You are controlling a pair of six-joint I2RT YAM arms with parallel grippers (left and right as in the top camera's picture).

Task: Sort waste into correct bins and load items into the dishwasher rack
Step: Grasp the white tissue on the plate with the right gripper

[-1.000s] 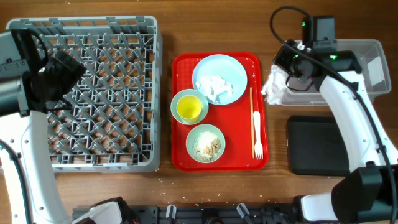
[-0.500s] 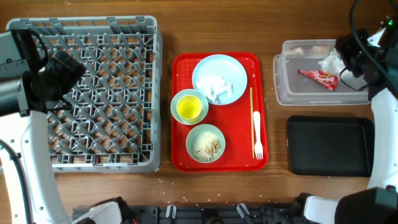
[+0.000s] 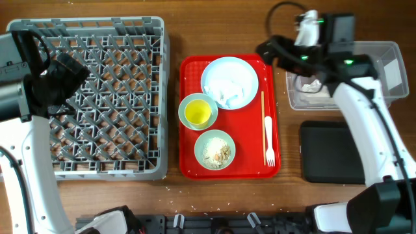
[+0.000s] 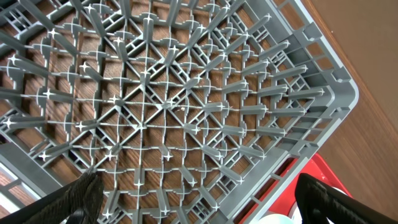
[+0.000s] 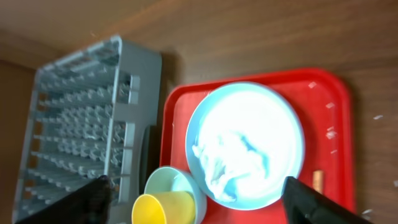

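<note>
Crumpled white paper napkin (image 3: 224, 91) lies on the round pale-blue plate (image 3: 244, 68) on the bright red plastic tray (image 3: 192, 162). Right gripper (image 5: 200, 198) hovers by the plate, fingers apart, empty; left gripper (image 4: 202, 196) hangs over the grey lattice plastic rack (image 3: 91, 97), fingers spread.

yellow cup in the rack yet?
No, the yellow cup sits inside a pale-blue bowl on the red tray, apart from the rack.
</note>
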